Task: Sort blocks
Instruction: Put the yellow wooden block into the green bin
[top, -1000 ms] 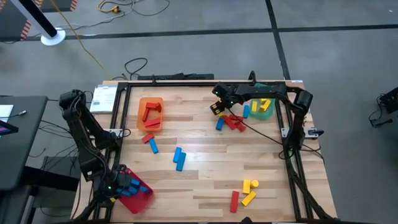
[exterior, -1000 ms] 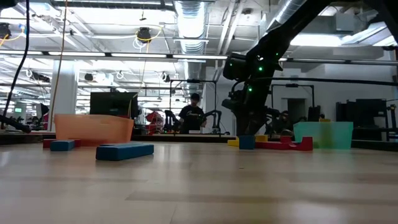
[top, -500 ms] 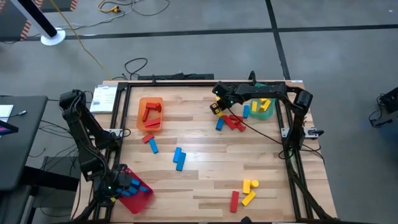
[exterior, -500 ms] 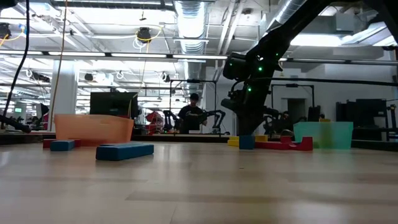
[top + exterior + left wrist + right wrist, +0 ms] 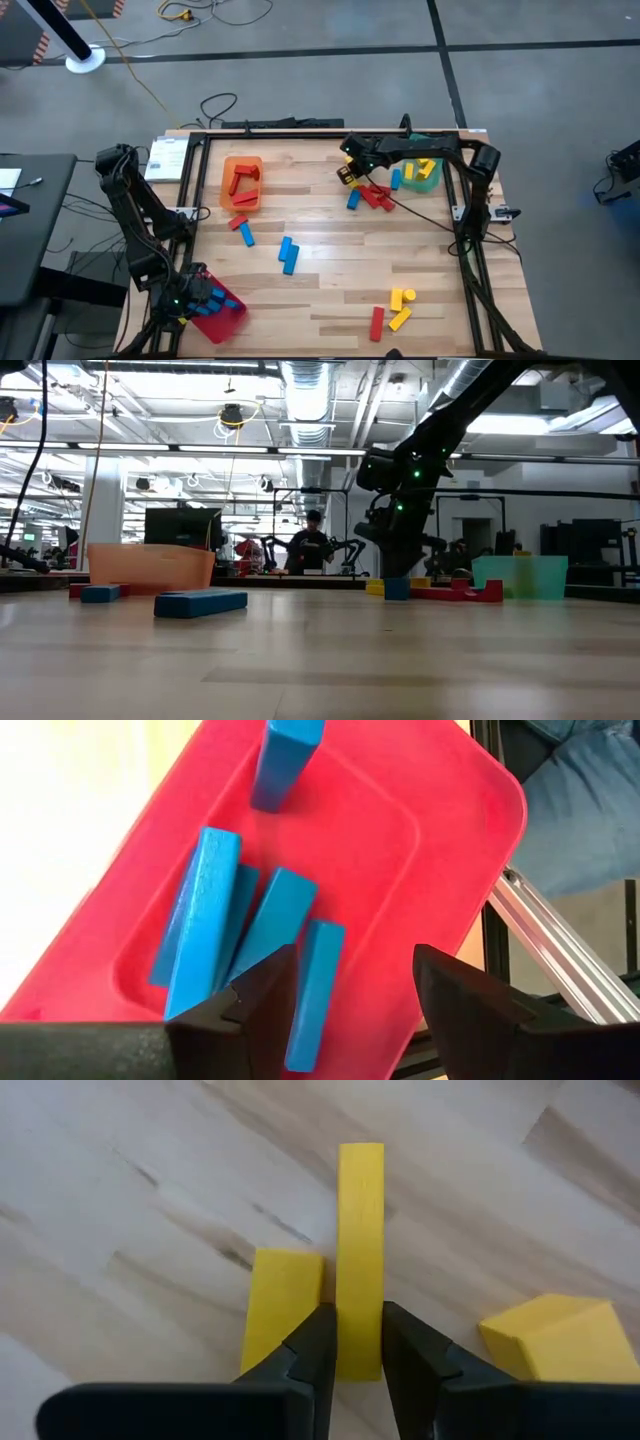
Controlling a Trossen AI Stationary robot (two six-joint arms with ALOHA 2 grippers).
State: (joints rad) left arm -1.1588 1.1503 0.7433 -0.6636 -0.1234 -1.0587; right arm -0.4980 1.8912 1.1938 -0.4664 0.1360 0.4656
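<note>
Right wrist view shows our right gripper [image 5: 350,1342] jaws clenched on a yellow block [image 5: 360,1250] near the table's far edge; next we lift it toward the green tray [image 5: 428,180]. Left gripper [image 5: 345,995] hangs released over the red tray [image 5: 440,850].

On the wooden table [image 5: 330,290] sit an orange tray [image 5: 241,182] at the far left, a green tray [image 5: 424,176] at the far right and a red tray [image 5: 218,316] at the near-left corner.

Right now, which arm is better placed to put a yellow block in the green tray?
Right: the right gripper grips a yellow block near the green tray; the left gripper hangs over the red tray.
</note>
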